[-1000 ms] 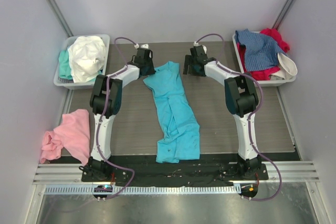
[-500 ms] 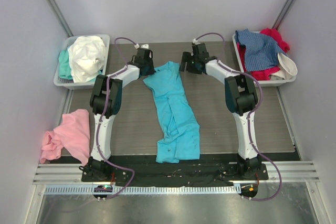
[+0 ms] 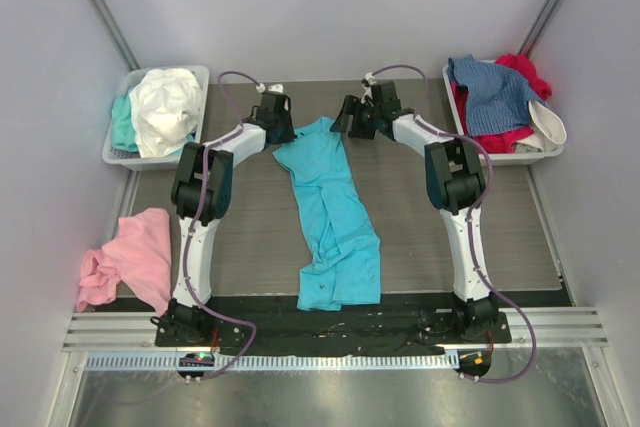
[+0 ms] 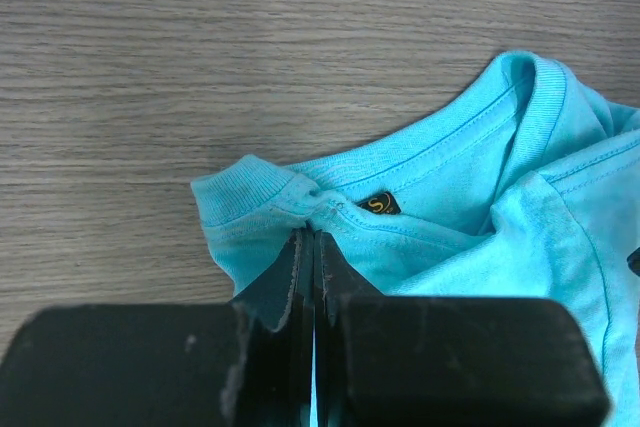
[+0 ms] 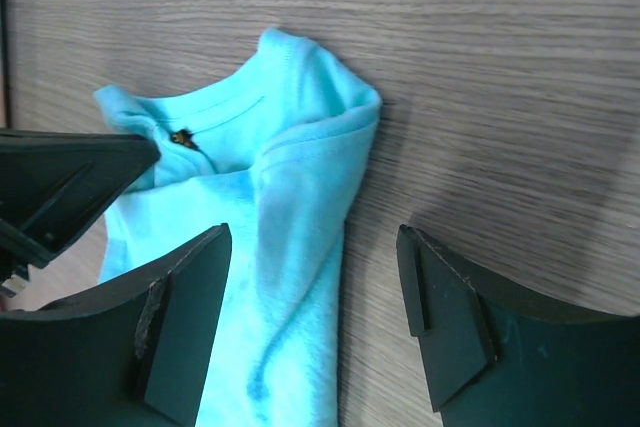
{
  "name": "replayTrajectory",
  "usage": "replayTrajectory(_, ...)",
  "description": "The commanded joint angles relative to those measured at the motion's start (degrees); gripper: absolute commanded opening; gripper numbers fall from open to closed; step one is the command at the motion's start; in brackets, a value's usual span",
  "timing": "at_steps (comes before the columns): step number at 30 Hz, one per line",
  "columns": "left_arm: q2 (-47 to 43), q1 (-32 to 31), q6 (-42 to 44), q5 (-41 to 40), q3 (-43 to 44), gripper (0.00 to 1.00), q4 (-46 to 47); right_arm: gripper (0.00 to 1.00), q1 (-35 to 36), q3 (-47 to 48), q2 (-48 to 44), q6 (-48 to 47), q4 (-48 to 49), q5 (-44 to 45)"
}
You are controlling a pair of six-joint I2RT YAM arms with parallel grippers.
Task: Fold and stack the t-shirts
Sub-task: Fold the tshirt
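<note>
A bright turquoise t-shirt (image 3: 328, 209) lies in a long narrow strip down the middle of the table, neck at the far end. My left gripper (image 3: 287, 139) is shut on the left side of its ribbed collar (image 4: 262, 197), next to the small neck label (image 4: 378, 205). Just above the right shoulder of the shirt (image 5: 300, 162), my right gripper (image 5: 312, 239) stands open; one finger is over the cloth and the other over bare table. In the top view it (image 3: 344, 125) sits right of the neck.
A grey tray (image 3: 116, 158) at the far left holds a white t-shirt (image 3: 165, 107) and a mint one (image 3: 122, 123). A pink t-shirt (image 3: 135, 252) lies at the table's left edge. The right tray (image 3: 505, 158) holds denim-blue (image 3: 495, 92) and red (image 3: 503, 137) shirts.
My right gripper has moved left, from beside the shirt to over its right shoulder. The left arm and the shirt have stayed in place.
</note>
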Motion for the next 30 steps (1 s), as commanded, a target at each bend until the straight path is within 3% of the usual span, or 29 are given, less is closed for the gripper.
replayTrajectory(1,0.99,-0.07,-0.35,0.81,0.55,0.0,-0.12,0.75,0.32,2.07,1.75,1.38,1.2,-4.47)
replayTrajectory(5,1.08,-0.15,-0.35,0.9,0.73,0.0,-0.12,0.67,0.24,1.89,2.19,1.73,1.11,-5.53)
replayTrajectory(8,1.34,-0.07,-0.27,1.33,1.08,0.0,-0.21,0.45,0.24,1.63,2.63,1.82,0.93,-5.71)
replayTrajectory(12,1.43,-0.16,0.0,1.95,1.08,0.0,0.05,0.01,-0.11,1.54,3.24,2.43,1.02,-5.62)
replayTrajectory(30,-2.0,3.53,3.34,-0.07,1.25,0.0,-1.26,0.01,-5.83,-2.06,1.13,5.07,3.92,-3.16)
